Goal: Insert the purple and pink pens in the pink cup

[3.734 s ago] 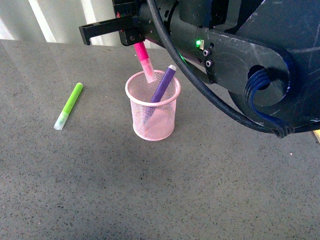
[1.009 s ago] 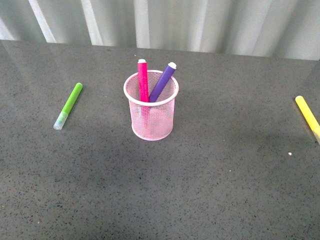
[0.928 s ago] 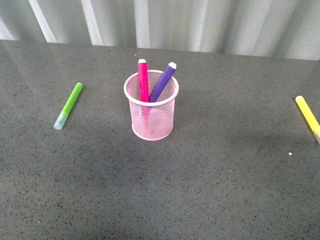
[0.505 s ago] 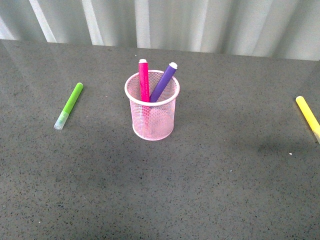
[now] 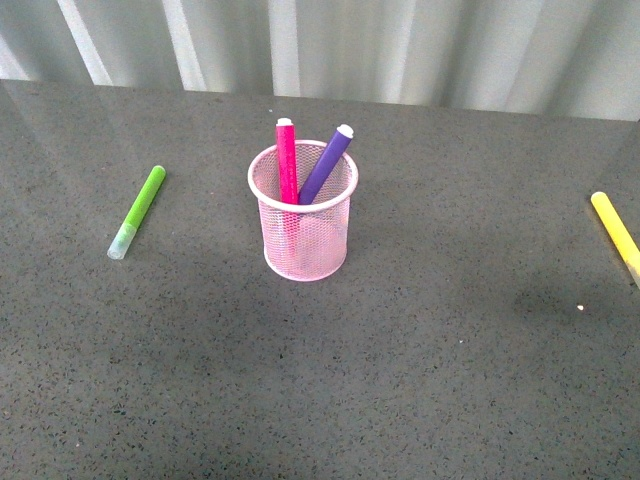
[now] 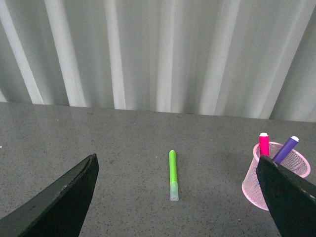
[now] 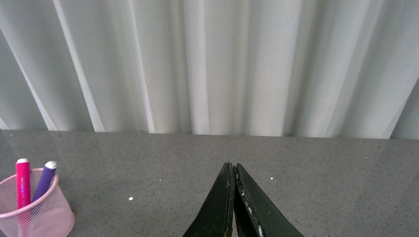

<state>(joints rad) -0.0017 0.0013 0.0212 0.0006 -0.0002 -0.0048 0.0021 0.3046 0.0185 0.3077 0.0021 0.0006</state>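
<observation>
The pink cup [image 5: 303,235] stands upright near the middle of the grey table. The pink pen [image 5: 287,160] and the purple pen [image 5: 327,163] both stand inside it, leaning on the rim. Neither gripper shows in the front view. In the left wrist view my left gripper [image 6: 177,197] is open and empty, with the pink cup [image 6: 271,180] beside one finger [image 6: 291,195]. In the right wrist view my right gripper [image 7: 232,173] is shut and empty, and the pink cup [image 7: 34,215] sits well off to one side.
A lime-green marker [image 5: 137,211] lies on the table left of the cup; it also shows in the left wrist view [image 6: 173,168]. A yellow marker [image 5: 618,235] lies at the right edge. A pleated white curtain [image 5: 330,45] backs the table.
The arm that held the pink pen over the cup has let it go and left the front view. The pink pen now stands in the cup beside the purple one.
</observation>
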